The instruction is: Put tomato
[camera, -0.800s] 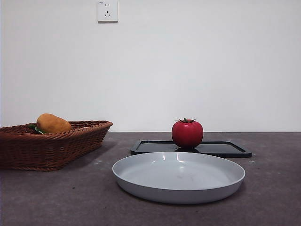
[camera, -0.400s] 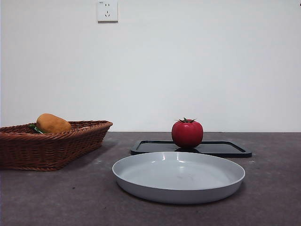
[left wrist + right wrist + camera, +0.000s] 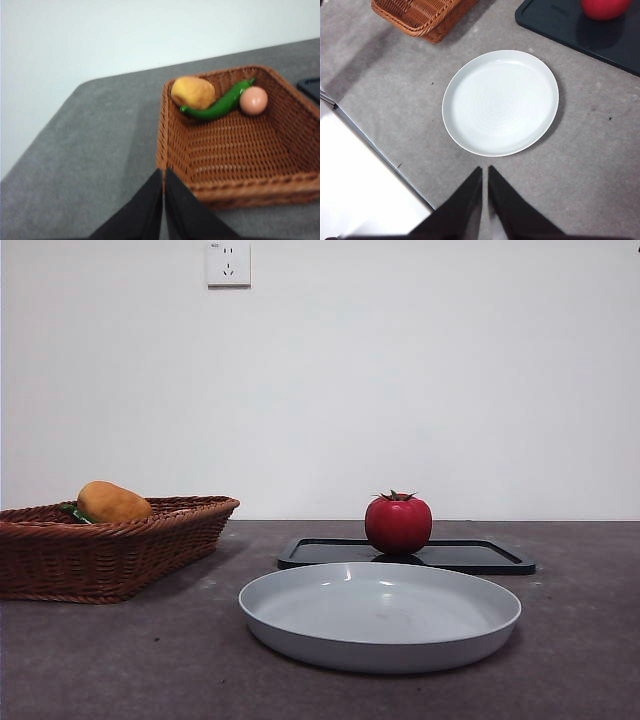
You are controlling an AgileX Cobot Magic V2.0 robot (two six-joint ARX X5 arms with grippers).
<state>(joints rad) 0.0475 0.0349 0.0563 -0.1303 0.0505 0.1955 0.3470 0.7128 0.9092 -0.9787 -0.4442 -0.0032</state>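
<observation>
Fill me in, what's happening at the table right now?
Nothing is being handled yet. The tomato sits upright on the black tray, behind the empty grey plate. The wicker basket off to the side holds a potato-like item, a green chili and a small pinkish ball. The left gripper is shut near the basket's corner; the right gripper, nearly closed and empty, hangs above the table by the plate.

From my feed: grey plate (image 3: 380, 617) sits nearest on the grey table (image 3: 120, 660). Black tray (image 3: 470, 556) lies flat just behind it. Wicker basket (image 3: 110, 545) stands off to one side, apart from both. In it I log a potato (image 3: 193, 92), a green pepper (image 3: 220, 103) touching it, and a pinkish ball (image 3: 253, 100). Wall socket (image 3: 228, 263) above.
</observation>
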